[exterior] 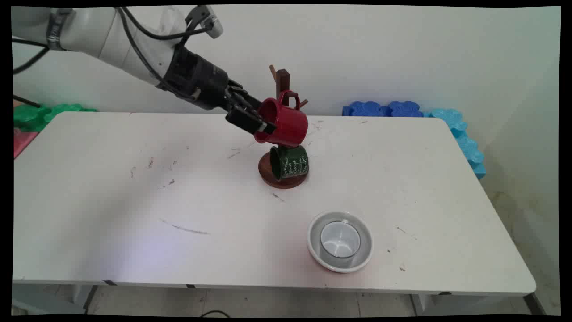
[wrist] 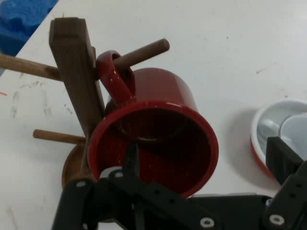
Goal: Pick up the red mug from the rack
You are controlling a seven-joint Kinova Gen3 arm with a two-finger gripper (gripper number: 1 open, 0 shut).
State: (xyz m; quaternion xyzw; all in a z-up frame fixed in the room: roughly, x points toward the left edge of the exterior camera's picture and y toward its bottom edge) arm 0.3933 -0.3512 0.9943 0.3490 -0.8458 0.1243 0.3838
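Note:
A red mug hangs by its handle on an upper peg of the dark wooden mug tree, with its mouth turned toward my gripper. The hand view shows the mug's handle looped over the peg. My gripper is open at the red mug. One finger reaches just inside the rim. The other finger stands well off to the side, clear of the mug. A green mug hangs lower on the tree, above its round base.
A white bowl with a grey cup inside stands near the table's front, right of centre; its rim shows in the hand view. Blue foam mats lie behind the table at right, green ones at left.

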